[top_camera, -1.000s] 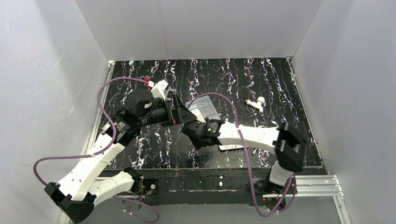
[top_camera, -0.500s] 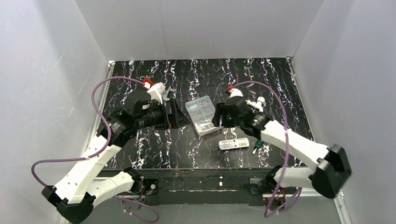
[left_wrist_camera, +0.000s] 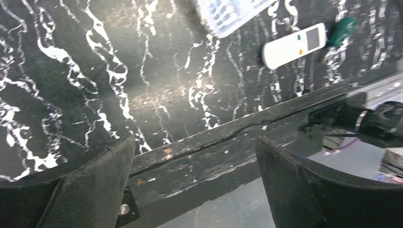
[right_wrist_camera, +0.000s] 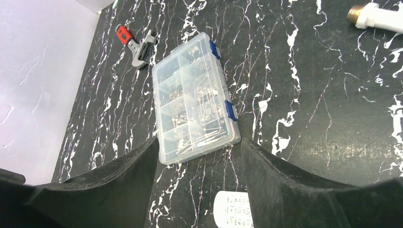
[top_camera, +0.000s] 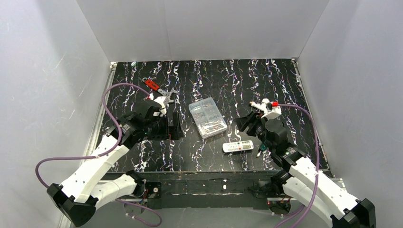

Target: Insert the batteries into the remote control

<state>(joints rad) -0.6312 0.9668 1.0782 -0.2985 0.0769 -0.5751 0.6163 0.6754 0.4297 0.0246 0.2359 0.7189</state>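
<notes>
The remote control [top_camera: 238, 146] is a slim white handset lying flat near the table's front edge, buttons up. It also shows in the left wrist view as the remote control [left_wrist_camera: 294, 45] and, partly cut off, between my right fingers as the remote control [right_wrist_camera: 233, 211]. My left gripper [top_camera: 174, 127] hangs open left of the clear box, with nothing between its fingers [left_wrist_camera: 71, 190]. My right gripper [top_camera: 246, 124] is open just behind the remote, empty, with one of its fingers [right_wrist_camera: 294, 190] beside it. No batteries show in any view.
A clear compartment box [top_camera: 207, 117] of small metal parts lies mid-table between the grippers. A red-handled wrench [top_camera: 154, 86] lies at the back left. A white fitting [right_wrist_camera: 375, 14] sits at the right, a small green item [top_camera: 261, 148] right of the remote.
My right arm has swung from over the middle of the table to the right side, uncovering the box and remote. My left arm has drawn back and lowered a little.
</notes>
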